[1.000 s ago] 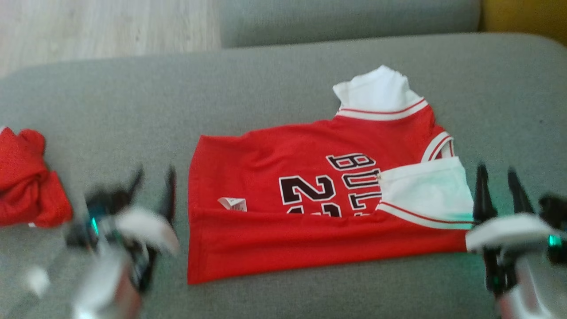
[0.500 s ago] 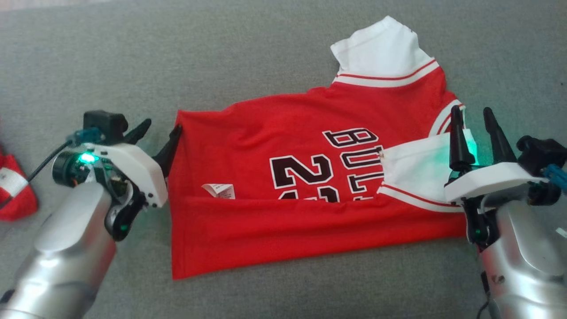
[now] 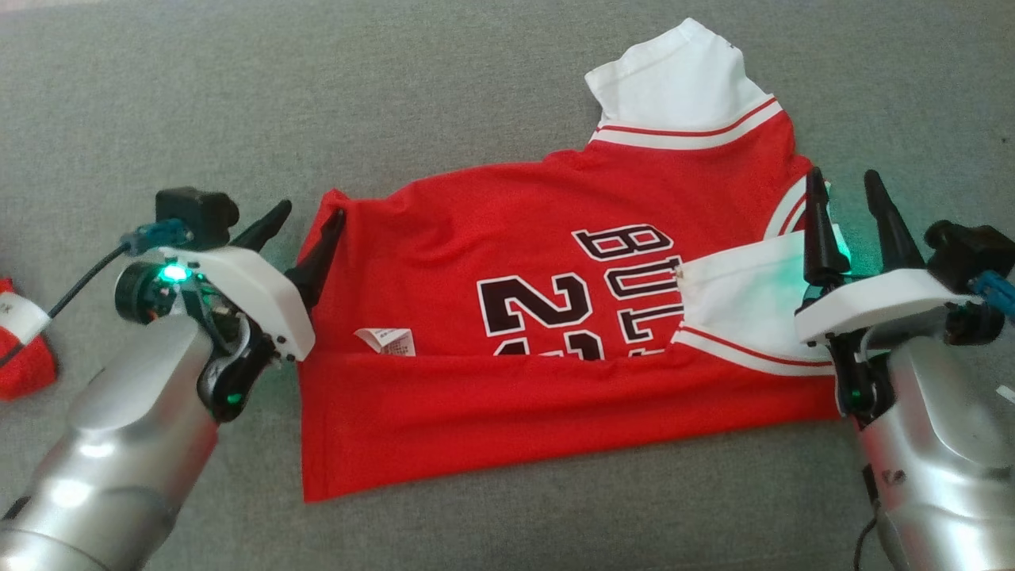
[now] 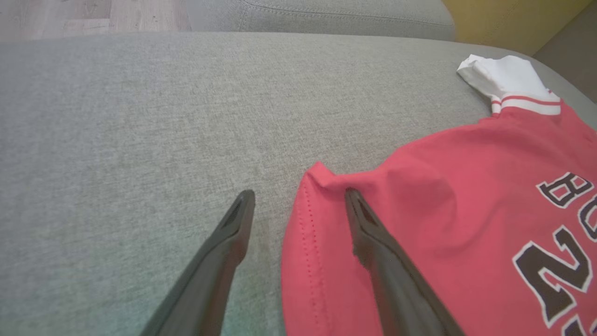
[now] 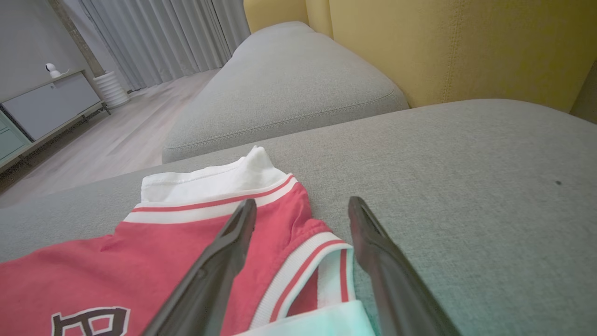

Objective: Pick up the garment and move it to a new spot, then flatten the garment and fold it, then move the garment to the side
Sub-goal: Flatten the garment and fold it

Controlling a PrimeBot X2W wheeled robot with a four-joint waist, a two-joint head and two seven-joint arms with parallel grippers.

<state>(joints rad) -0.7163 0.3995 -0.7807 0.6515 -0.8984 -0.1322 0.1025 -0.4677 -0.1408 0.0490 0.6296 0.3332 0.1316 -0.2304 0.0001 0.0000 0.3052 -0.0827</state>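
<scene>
- Left hand (image 3: 312,210), fingers spread wide, straddles a hem corner of the garment (image 3: 507,230); right hand (image 3: 841,173), equally wide, brackets its shoulder trim.
- Close low on both, catching each edge fully, then carry evenly toward the near folded edge.

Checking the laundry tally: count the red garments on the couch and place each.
2. The red jersey lies spread in the middle of the head view. A second red garment sits at that view's left edge, cut off by the frame; others may lie out of view.
</scene>
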